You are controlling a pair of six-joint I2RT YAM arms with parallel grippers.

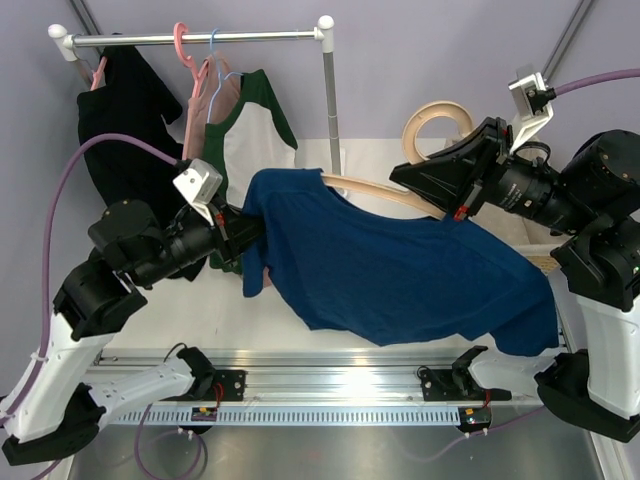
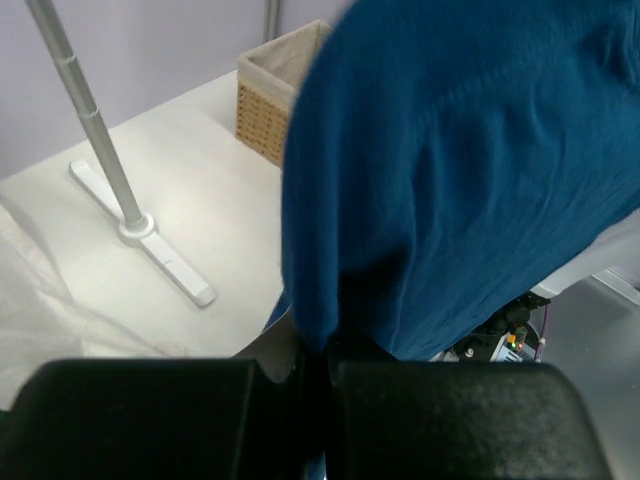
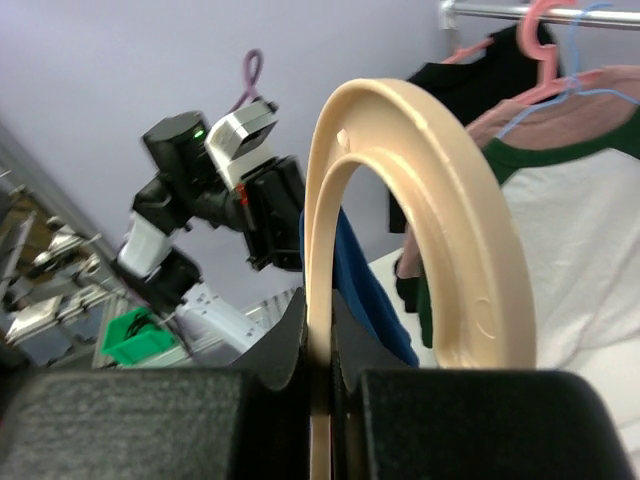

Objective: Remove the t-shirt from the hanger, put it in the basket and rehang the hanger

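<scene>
Left gripper is closed tight on the t-shirt edge just beyond its fingertips: pull outward smoothly, without jerking. Right gripper, clamped on the hanger hook, should brace it firmly against that pull.

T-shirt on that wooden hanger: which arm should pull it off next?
Left, probably: the left tool is shut on the t-shirt and could pull it away, while the right tool only clamps the hanger.
</scene>
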